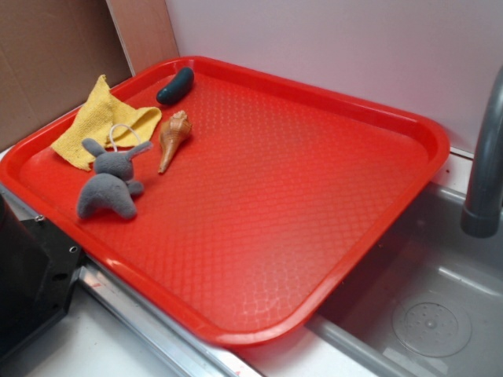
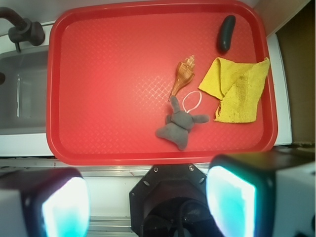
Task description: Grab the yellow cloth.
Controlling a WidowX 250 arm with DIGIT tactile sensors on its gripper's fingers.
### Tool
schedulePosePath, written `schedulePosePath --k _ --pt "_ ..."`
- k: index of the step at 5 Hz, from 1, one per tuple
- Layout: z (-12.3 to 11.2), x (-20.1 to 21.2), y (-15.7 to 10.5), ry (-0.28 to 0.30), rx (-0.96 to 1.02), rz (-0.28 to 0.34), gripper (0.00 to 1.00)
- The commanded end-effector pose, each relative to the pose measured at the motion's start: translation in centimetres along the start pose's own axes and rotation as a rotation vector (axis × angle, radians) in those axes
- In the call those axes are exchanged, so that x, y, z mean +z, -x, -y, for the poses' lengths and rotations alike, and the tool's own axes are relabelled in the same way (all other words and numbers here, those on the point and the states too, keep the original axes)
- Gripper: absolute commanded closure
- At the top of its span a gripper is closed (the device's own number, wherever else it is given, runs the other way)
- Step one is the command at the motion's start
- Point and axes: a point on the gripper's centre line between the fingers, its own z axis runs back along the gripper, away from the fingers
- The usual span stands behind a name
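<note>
The yellow cloth lies folded and rumpled in the far left corner of the red tray. A grey plush bunny with a white loop lies just in front of it, its ears touching the cloth's edge. In the wrist view my gripper hangs high above the tray's near rim, open, with nothing between its two glowing pads. The gripper does not show in the exterior view.
A tan spiral seashell lies beside the bunny. A dark green pickle-like object rests near the tray's back rim. A sink basin and grey faucet stand right of the tray. The robot's black base is at lower left.
</note>
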Motion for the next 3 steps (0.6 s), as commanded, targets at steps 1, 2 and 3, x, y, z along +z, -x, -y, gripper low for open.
schedulePosePath --k 1,2,3 --pt "0.0 0.0 0.0 0.000 0.000 0.000 0.00" --pt "-1.8 -0.7 -0.8 -0.018 0.172 0.035 0.00" --pt "-4.3 -2.0 -1.9 -0.043 0.351 0.065 0.00"
